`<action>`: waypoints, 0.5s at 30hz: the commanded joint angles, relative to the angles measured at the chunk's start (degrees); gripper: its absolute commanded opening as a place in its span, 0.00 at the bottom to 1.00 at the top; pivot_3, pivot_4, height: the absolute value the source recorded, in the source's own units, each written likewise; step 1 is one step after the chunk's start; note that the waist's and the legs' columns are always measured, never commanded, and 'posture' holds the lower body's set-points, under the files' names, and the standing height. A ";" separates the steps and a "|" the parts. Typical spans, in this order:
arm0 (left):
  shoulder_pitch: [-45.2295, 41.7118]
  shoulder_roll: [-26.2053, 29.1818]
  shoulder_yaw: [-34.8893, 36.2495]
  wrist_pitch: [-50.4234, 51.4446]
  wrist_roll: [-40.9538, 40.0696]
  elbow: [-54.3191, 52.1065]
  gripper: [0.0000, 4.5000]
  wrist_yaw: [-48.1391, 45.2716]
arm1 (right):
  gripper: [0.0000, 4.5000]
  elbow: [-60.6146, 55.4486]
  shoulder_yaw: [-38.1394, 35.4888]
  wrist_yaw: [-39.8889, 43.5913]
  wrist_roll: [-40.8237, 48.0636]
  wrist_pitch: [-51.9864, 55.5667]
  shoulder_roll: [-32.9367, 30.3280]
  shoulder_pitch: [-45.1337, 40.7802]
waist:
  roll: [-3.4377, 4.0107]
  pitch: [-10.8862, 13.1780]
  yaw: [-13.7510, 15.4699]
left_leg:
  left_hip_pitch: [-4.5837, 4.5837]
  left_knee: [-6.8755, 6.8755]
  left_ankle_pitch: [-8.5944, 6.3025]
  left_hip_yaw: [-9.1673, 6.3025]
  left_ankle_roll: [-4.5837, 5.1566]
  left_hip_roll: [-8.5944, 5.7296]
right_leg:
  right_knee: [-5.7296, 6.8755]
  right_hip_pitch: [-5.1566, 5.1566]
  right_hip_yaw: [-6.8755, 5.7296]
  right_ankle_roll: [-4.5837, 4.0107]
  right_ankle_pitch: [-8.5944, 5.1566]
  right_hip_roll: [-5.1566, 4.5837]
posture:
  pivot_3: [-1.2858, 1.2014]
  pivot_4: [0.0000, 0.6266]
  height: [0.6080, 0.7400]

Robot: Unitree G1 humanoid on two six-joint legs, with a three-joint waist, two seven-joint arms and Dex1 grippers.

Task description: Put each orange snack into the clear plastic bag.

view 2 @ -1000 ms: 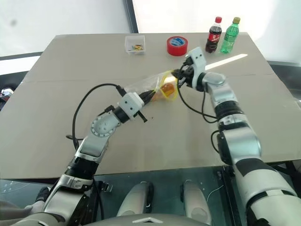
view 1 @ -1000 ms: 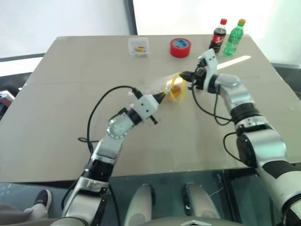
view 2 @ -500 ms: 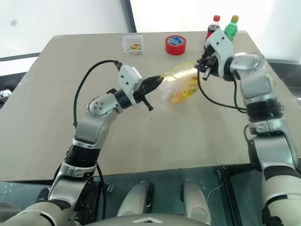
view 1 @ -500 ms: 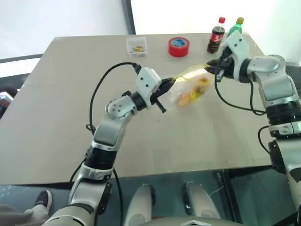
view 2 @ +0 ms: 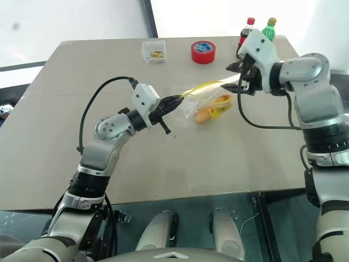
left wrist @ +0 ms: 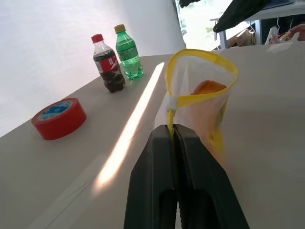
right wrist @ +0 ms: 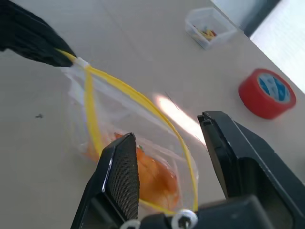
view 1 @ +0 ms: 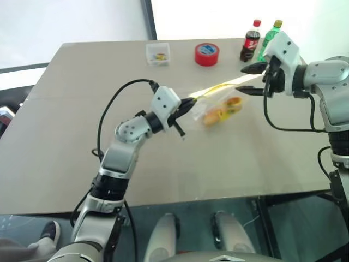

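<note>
The clear plastic bag point(view 1: 221, 102) hangs by its yellow zip strip from my left gripper point(view 1: 189, 102), which is shut on one end of the strip point(left wrist: 170, 125). Two orange snacks point(view 1: 210, 115) point(view 1: 233, 102) lie inside the bag, also seen through its open mouth point(right wrist: 153, 176). My right gripper point(view 1: 250, 78) is open at the other end of the mouth, its fingers point(right wrist: 122, 174) standing either side of the strip without gripping it.
A red tape roll point(view 1: 207, 54), a small clear box point(view 1: 158, 53) and two bottles, cola point(view 1: 251, 40) and green point(view 1: 271, 36), stand along the table's far edge. The tan table point(view 1: 82, 131) is bare to the left and in front.
My right gripper has opened, let go of the bag's mouth and drawn back to the right. The bag now hangs from the left gripper alone.
</note>
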 commanded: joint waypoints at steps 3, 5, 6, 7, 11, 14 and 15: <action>-1.04 2.42 -0.34 -3.90 1.49 -1.70 0.00 -2.83 | 0.54 -0.56 3.65 -1.51 -2.34 -9.98 3.87 0.45 | 0.00 0.00 -0.03 | 0.00 0.04 0.00 0.02 0.00 0.00 | 0.00 0.02 0.01 0.00 0.00 0.00 | 0.52 0.24 1.00; -1.39 2.85 -0.65 -4.87 2.24 -1.84 0.00 -3.10 | 0.54 1.32 4.99 -1.97 -3.70 -11.91 5.31 -0.58 | 0.00 0.00 0.05 | 0.00 0.09 0.00 0.02 0.00 0.00 | 0.02 0.02 0.01 0.00 0.01 0.00 | 0.52 0.24 1.00; -1.49 2.85 -0.65 -4.99 2.34 -1.85 0.00 -3.15 | 0.54 1.99 5.34 -1.67 -3.84 -12.83 5.83 -0.97 | 0.00 0.00 0.08 | 0.00 0.11 0.00 0.03 0.00 0.00 | 0.03 0.02 0.01 0.00 0.01 -0.01 | 0.52 0.24 1.00; -1.55 2.84 -0.64 -5.19 2.53 -1.80 0.00 -3.20 | 0.54 2.51 5.53 -1.46 -3.84 -13.50 6.31 -1.31 | 0.00 0.00 0.15 | 0.00 0.12 0.00 0.02 0.00 0.00 | 0.03 0.02 0.01 0.00 0.01 -0.01 | 0.52 0.24 1.00; -1.60 2.89 -0.52 -6.38 3.28 -1.55 0.00 -3.31 | 0.54 4.27 6.80 -1.11 -4.65 -15.65 8.26 -2.36 | 0.00 0.00 0.23 | -0.02 0.13 0.00 0.01 0.00 0.00 | 0.02 0.03 0.00 -0.01 0.01 -0.01 | 0.52 0.24 1.00; -1.32 2.93 -0.92 -7.16 3.75 -1.47 0.00 -3.65 | 0.54 5.26 7.04 -1.04 -4.97 -16.74 9.12 -2.83 | 0.00 0.00 0.23 | -0.02 0.13 0.00 0.01 0.00 0.00 | 0.02 0.03 0.00 -0.01 0.01 -0.01 | 0.52 0.24 1.00; -1.27 2.84 -0.86 -7.18 3.81 -1.36 0.00 -3.54 | 0.54 5.63 7.03 -1.18 -5.12 -17.02 9.42 -3.08 | 0.00 0.00 0.21 | -0.02 0.13 0.00 0.01 0.00 0.00 | 0.02 0.03 0.00 -0.01 0.01 -0.01 | 0.52 0.24 1.00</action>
